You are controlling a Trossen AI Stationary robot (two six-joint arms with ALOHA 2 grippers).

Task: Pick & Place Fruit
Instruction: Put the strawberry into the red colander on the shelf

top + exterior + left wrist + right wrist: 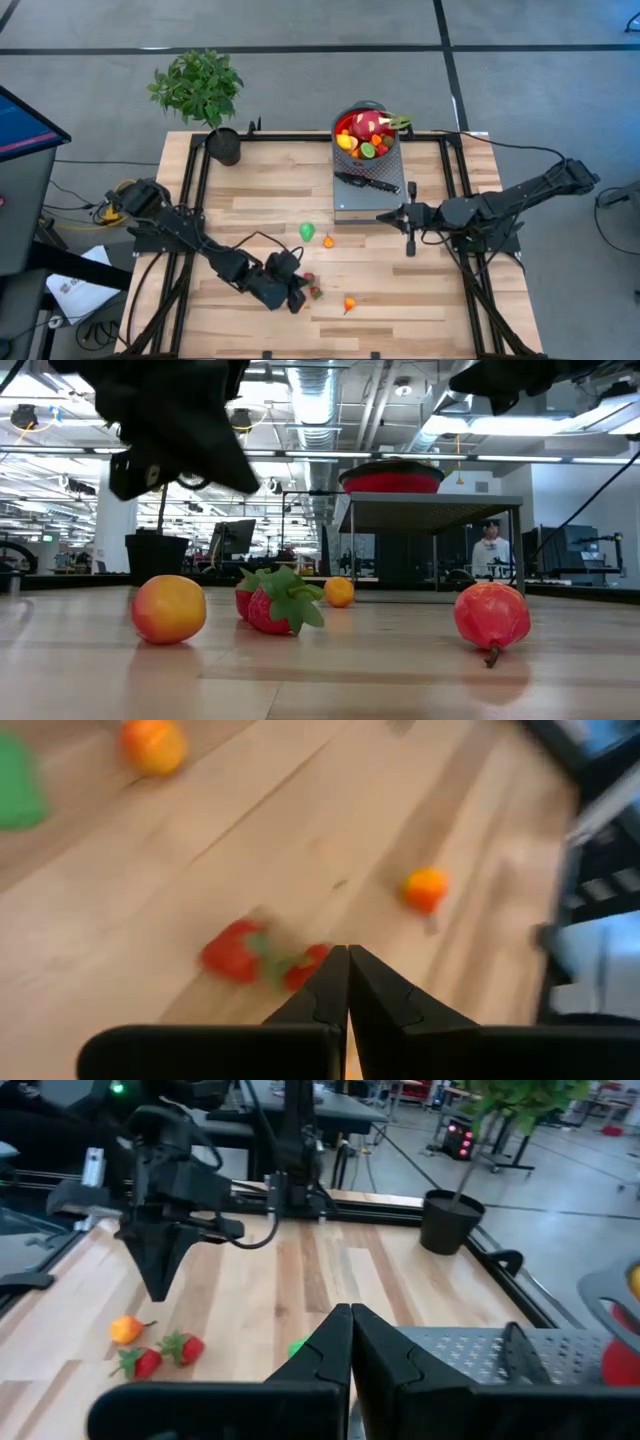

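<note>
Two closed grippers and no fruit in either: that was the state of the tools. The left gripper hung low over the table's near edge, at about seven o'clock from the board's centre, its fingers pressed together with nothing between them. Just beside its tip, at three o'clock, lay two strawberries, touching or nearly so; the left wrist view showed them directly ahead of the shut fingertips. An orange fruit sat farther off at three o'clock. Near the centre lay a green fruit with a small orange one beside it.

The bowl stood on a grey stand at twelve o'clock, already heaped with fruit, the dragon fruit on top. A knife lay on the stand below it. The right gripper waited at three o'clock beside the stand, also shut and empty. A potted plant stood at the eleven o'clock corner.

The step in hand looked like the approach to a strawberry, the grasp not yet begun. The next move would call for the left fingers to open, then descend around one berry alone; the pair lay so close that the second might be nudged or caught. The gripper was not touching the wood, but plainly clear of it.
</note>
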